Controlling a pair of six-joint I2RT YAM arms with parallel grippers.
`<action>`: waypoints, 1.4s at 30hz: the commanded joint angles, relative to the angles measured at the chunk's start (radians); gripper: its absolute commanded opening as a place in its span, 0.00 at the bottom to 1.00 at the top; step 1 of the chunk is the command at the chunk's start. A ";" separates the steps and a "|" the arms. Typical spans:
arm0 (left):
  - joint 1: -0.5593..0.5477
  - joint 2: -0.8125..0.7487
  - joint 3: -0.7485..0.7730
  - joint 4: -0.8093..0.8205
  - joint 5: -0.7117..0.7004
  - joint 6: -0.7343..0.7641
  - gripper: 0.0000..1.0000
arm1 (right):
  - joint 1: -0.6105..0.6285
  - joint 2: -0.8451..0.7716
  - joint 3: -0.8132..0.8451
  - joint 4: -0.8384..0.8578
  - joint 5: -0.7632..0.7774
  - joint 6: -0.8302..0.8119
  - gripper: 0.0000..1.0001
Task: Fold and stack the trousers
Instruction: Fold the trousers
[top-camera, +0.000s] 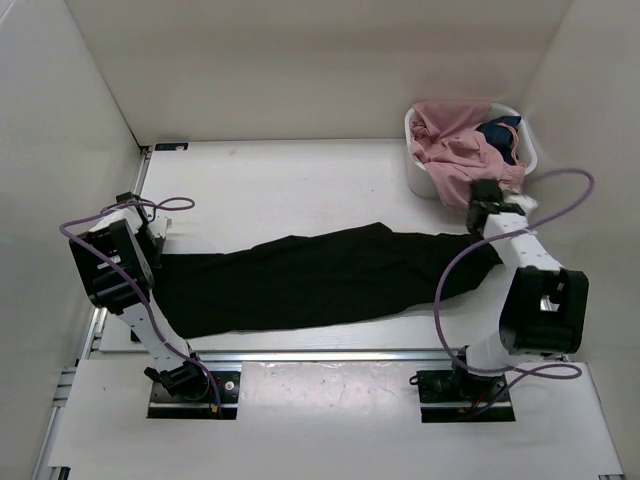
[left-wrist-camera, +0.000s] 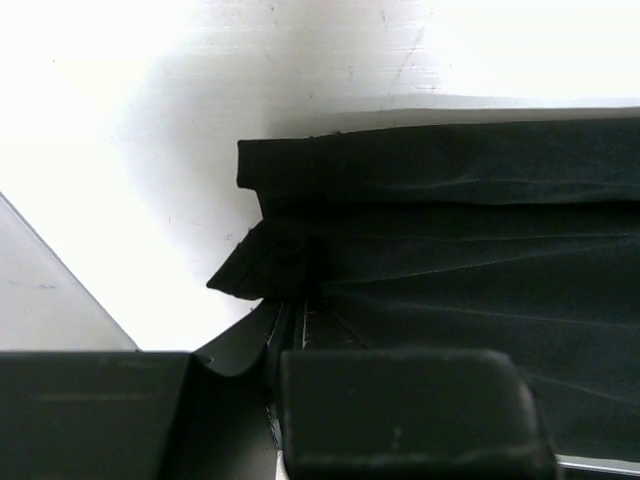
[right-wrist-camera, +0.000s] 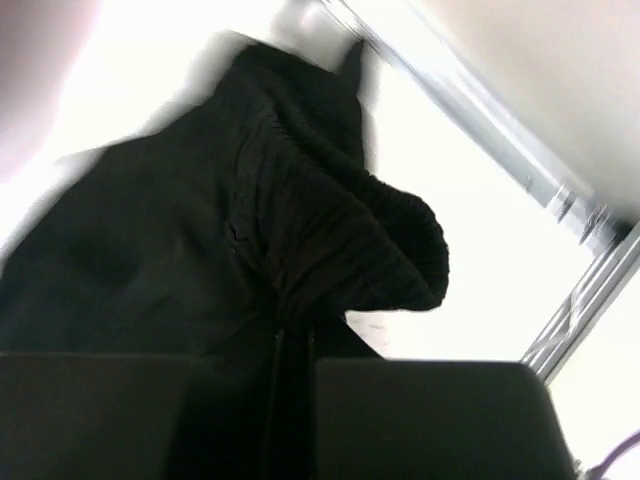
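Note:
The black trousers (top-camera: 320, 278) lie stretched left to right across the white table. My left gripper (top-camera: 152, 243) is shut on the trousers' left end; in the left wrist view the cloth (left-wrist-camera: 450, 230) is pinched between the fingers (left-wrist-camera: 400, 410) and bunches at the jaws. My right gripper (top-camera: 487, 205) is shut on the right end, where the ribbed waistband (right-wrist-camera: 340, 240) gathers into the closed jaws and hangs in a fold.
A white basket (top-camera: 418, 170) at the back right holds a pink garment (top-camera: 455, 150) and a dark blue cloth (top-camera: 500, 133), close behind my right gripper. White walls enclose the table on three sides. A metal rail (top-camera: 300, 352) runs along the near edge.

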 joint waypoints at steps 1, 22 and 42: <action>0.000 -0.018 -0.010 0.060 0.005 -0.008 0.15 | 0.246 -0.081 0.129 -0.115 0.346 -0.041 0.00; -0.029 0.044 0.123 0.011 -0.004 -0.008 0.15 | 1.381 0.718 0.916 -0.315 0.295 0.108 0.00; -0.029 -0.080 0.173 -0.007 -0.113 -0.049 0.65 | 1.324 0.227 0.600 0.093 -0.083 -0.215 0.77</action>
